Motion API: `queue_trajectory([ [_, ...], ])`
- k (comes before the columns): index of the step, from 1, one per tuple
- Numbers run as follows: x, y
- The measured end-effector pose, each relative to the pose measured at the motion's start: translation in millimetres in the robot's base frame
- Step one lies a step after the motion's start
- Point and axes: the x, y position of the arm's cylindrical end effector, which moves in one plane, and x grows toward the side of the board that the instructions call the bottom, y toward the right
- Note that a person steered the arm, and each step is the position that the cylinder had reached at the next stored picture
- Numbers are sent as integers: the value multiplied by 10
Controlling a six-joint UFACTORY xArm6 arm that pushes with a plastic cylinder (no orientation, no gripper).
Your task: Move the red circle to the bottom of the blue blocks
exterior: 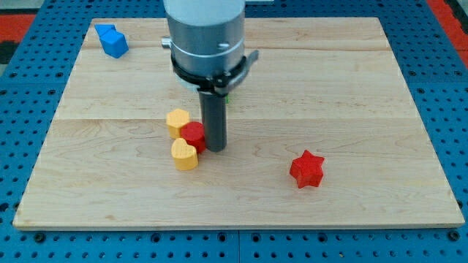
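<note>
My tip (215, 148), the lower end of a bare dark rod that holds nothing, touches the right side of the red circular block (193, 135). That block sits wedged between the yellow hexagonal block (177, 120) above and the yellow heart-shaped block (184, 155) below. The blue blocks (112, 40) lie well apart at the wooden board's (351, 95) top left. Judgement: the push is at its opening stage; next, drive up-left, clearing the yellow pieces. A red star block (306, 169) is irrelevant.
</note>
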Motion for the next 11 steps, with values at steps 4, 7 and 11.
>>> queue_trajectory([
  [4, -124, -1440],
  [7, -625, -1504],
  [11, -817, -1575],
])
